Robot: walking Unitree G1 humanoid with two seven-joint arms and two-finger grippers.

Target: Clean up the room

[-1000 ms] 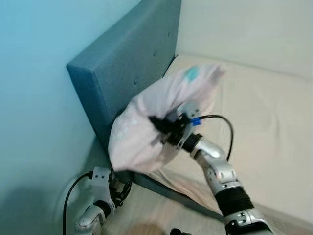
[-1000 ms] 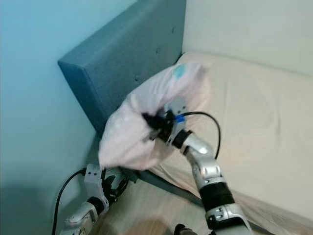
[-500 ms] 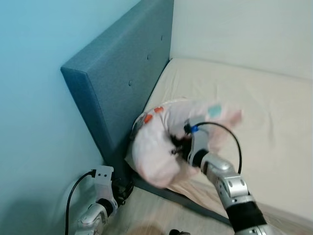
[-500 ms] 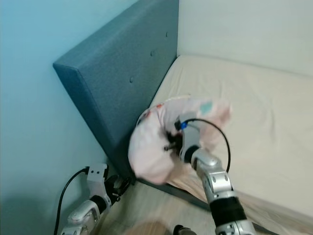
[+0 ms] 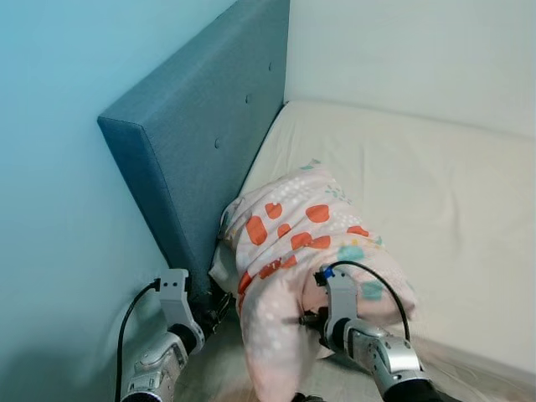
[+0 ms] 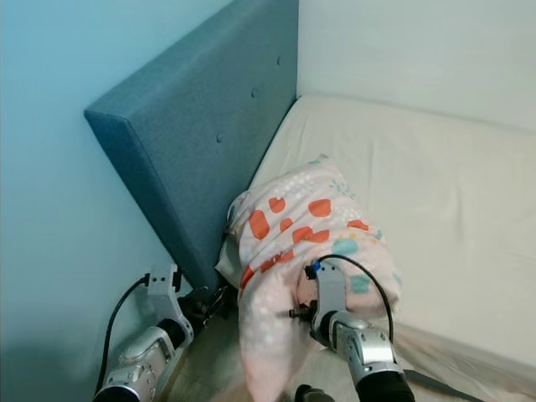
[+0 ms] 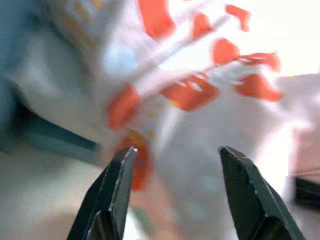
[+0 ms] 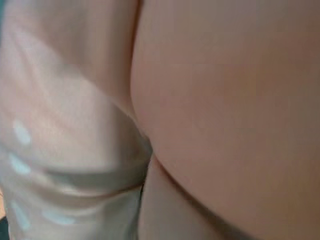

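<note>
A soft white pillow printed with orange-red blotches and small teal marks [image 5: 301, 243] lies at the head end of the bare cream mattress [image 5: 435, 193], its upper part leaning toward the padded blue-grey fabric headboard [image 5: 201, 126] at about ten o'clock from it. The pillow's lower end droops over the mattress edge toward the pale wooden floor [image 5: 213, 377] at six o'clock.

The right gripper [image 5: 311, 318] sits at about five o'clock of the pillow, pressed into its lower folds; the black fingers are buried in the cloth, so whether they are clenched on it or released cannot be told. The right wrist view is blurred, close-up pinkish fabric with a few pale dots. A black cable [image 5: 377, 280] loops over the silver wrist.

The left gripper [image 7: 175, 185] is low at about seven o'clock of the pillow, near the foot of the headboard. In the left wrist view its two black fingers [image 7: 117, 187] stand spread apart with nothing between them, pointing at the hanging pillow just ahead.

A light blue wall [image 5: 59, 167] runs along nine o'clock, and a plain white wall [image 5: 419, 50] stands behind the mattress at twelve.
</note>
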